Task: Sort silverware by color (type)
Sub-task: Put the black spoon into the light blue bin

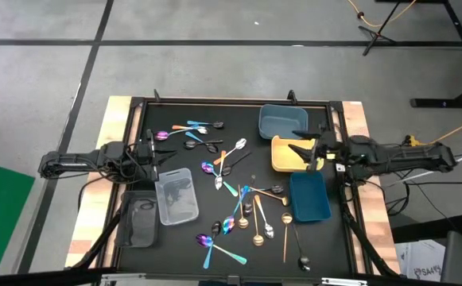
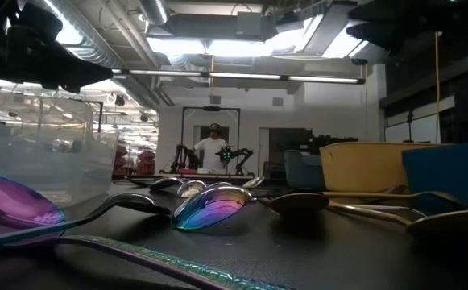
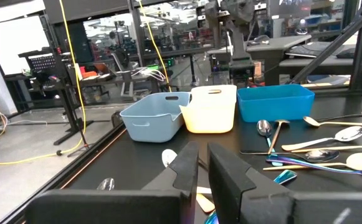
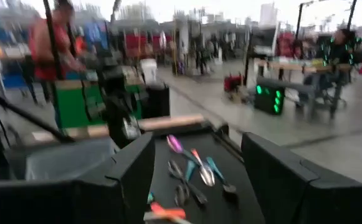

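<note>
The silverware, small spoons in purple, teal, black, gold, silver and orange, lies scattered flat on the black mat (image 1: 215, 111), most of it near the middle (image 1: 238, 199). The low view shows an iridescent spoon (image 2: 209, 205) up close. More spoons show in the left wrist view (image 3: 318, 152) and the right wrist view (image 4: 196, 165). My left gripper (image 1: 153, 151) hovers level at the mat's left side, shut, with nothing between its fingers (image 3: 202, 177). My right gripper (image 1: 300, 151) hangs level above the yellow tray (image 1: 282, 159), open and empty (image 4: 196, 174).
A grey-blue tray (image 1: 282, 121), the yellow tray and a blue tray (image 1: 308, 199) stand along the mat's right side. A clear tray (image 1: 176, 195) and a dark grey tray (image 1: 141, 221) stand at the left. A person (image 2: 215, 149) stands far behind the table.
</note>
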